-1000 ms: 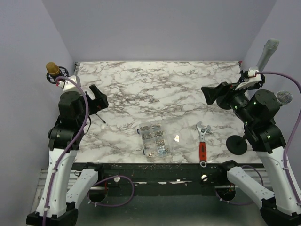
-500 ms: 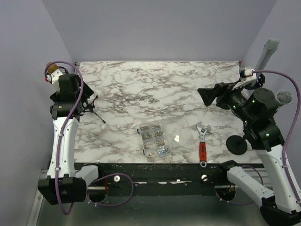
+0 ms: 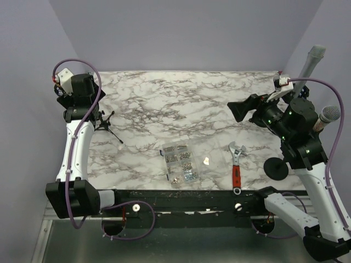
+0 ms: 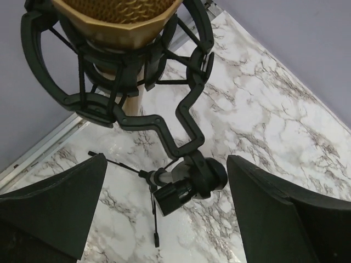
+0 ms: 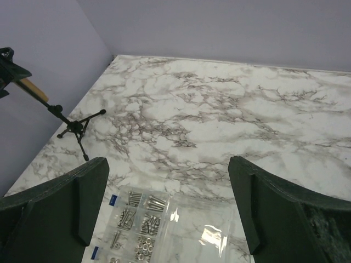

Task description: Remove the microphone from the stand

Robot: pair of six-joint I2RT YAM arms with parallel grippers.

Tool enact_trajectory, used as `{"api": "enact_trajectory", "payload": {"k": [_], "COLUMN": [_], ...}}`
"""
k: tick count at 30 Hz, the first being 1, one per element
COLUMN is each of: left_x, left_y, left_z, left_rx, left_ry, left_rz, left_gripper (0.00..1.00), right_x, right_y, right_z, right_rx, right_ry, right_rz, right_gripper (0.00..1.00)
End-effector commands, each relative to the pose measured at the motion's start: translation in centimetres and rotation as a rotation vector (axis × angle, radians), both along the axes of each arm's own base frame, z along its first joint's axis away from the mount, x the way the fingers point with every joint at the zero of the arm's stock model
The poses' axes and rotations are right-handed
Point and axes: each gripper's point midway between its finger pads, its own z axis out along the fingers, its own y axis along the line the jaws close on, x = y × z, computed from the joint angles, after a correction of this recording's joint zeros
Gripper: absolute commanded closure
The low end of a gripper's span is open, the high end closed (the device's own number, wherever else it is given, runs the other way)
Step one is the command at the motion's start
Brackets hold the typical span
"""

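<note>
The microphone [image 4: 115, 16] has a gold mesh head and sits in a black shock mount [image 4: 104, 107] on a small black tripod stand [image 4: 186, 183] at the table's far left. My left gripper [image 4: 165, 161] is open beside it, one finger on each side of the mount, touching nothing. In the top view my left wrist hides the microphone and only the stand's legs [image 3: 108, 125] and a bit of the mount show. My right gripper [image 3: 241, 109] is open and empty over the right half of the table; its wrist view shows the stand [image 5: 74, 127] far off at the left.
A clear box of screws [image 3: 180, 161] lies mid-table near the front, with a red-handled wrench [image 3: 237, 167] to its right. A grey microphone [image 3: 312, 60], a silver-headed microphone [image 3: 329, 114] and a round black base [image 3: 276, 167] are at the right edge.
My left arm has swung to the back left, ending beside the microphone and covering it in the top view. The right arm has shifted slightly left.
</note>
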Motion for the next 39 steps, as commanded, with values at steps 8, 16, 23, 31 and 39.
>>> {"api": "enact_trajectory", "payload": {"k": [8, 16, 23, 31, 39], "left_x": [2.7, 3.3, 3.2, 3.2, 3.1], "left_y": [-0.3, -0.9, -0.8, -2.4, -7.8], "left_z": [1.4, 0.6, 0.4, 0.5, 0.6], "left_rx": [0.083, 0.078, 0.107, 0.122, 0.096], "left_ry": [-0.037, 0.0, 0.016, 0.014, -0.021], "left_rz": [-0.108, -0.159, -0.163, -0.232, -0.384], "left_gripper": [0.29, 0.46, 0.62, 0.81, 0.99], "right_x": [1.6, 2.7, 2.0, 1.2, 0.8], "right_y": [1.6, 3.9, 8.8, 12.4, 14.7], "right_z": [-0.9, -2.5, -3.6, -4.7, -6.3], "right_rx": [-0.019, -0.025, -0.042, -0.07, -0.089], "right_ry": [0.072, 0.15, 0.171, 0.179, 0.206], "right_rz": [0.068, 0.082, 0.143, 0.175, 0.197], "right_gripper": [0.0, 0.0, 0.0, 0.0, 0.0]}}
